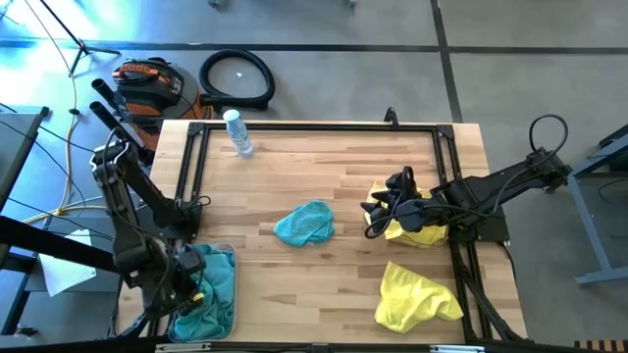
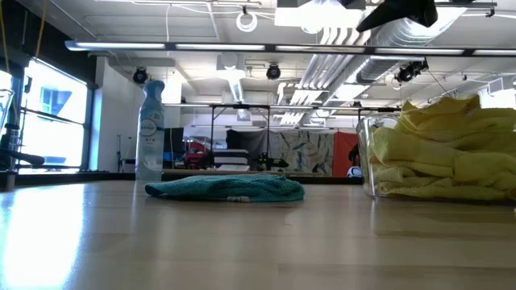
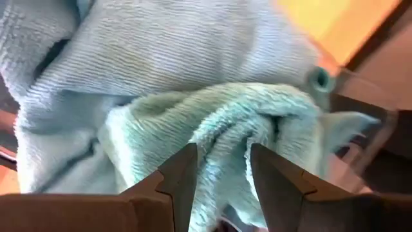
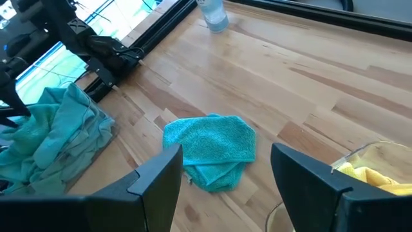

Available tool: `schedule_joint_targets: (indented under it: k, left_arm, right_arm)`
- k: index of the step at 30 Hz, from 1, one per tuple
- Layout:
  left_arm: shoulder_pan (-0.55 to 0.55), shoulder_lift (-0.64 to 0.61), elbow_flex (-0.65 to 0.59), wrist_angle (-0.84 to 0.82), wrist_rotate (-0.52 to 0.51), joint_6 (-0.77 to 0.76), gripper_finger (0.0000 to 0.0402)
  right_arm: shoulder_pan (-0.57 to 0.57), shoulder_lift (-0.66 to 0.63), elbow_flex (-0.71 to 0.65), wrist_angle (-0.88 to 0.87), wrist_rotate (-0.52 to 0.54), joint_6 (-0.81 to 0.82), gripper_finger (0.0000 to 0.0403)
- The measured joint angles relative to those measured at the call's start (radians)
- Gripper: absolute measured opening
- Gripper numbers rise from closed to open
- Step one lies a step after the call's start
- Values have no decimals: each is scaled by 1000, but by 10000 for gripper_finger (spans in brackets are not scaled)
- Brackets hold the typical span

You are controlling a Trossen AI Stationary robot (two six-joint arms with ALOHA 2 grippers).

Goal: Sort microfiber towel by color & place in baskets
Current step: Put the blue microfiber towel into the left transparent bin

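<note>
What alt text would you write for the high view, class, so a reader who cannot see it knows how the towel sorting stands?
One teal towel lies mid-table and one yellow towel near the front right edge. The left gripper is above the basket of teal towels at the front left corner, while the right gripper hovers over the basket of yellow towels. A spray bottle stands at the back.

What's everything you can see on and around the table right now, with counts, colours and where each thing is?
Loose teal towel: one, teal, table middle.
Loose yellow towel: one, yellow, table's near right corner.
Teal towel pile: several, count unclear, in the left basket.
Yellow towel pile: several, count unclear, in the right basket.
Spray bottle: one, clear, far left edge.
Hose: one, black, coiled on the floor.
Left gripper: fingers part open, empty, over the left basket.
Right gripper: open, empty, above the right basket.
</note>
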Motion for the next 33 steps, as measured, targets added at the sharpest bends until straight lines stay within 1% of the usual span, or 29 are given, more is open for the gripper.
schedule_joint_targets:
  k: [5,10,12,16,19,23,27,30,33]
  left_arm:
    - [0,79,-60,32,1,10,132]
    - [0,209,-160,244,4,90,132]
    - [0,272,-180,304,29,122,132]
    - [2,366,-174,306,103,132,132]
    - [2,367,-174,303,102,124,132]
    - [2,332,-129,207,69,124,132]
    - [6,281,-69,29,64,103,132]
    - [5,246,-8,-53,62,84,132]
    - [6,224,59,-145,37,80,132]
  right_arm:
    - [0,0,0,-21,0,20,233]
    - [0,0,0,-26,0,20,233]
    - [0,0,0,-30,0,20,233]
    - [0,0,0,-30,1,20,233]
    - [0,0,0,-32,1,20,233]
    - [0,0,0,-35,2,20,233]
    - [0,0,0,-34,3,20,233]
    - [0,0,0,-40,3,44,233]
    - [11,0,0,-31,1,55,233]
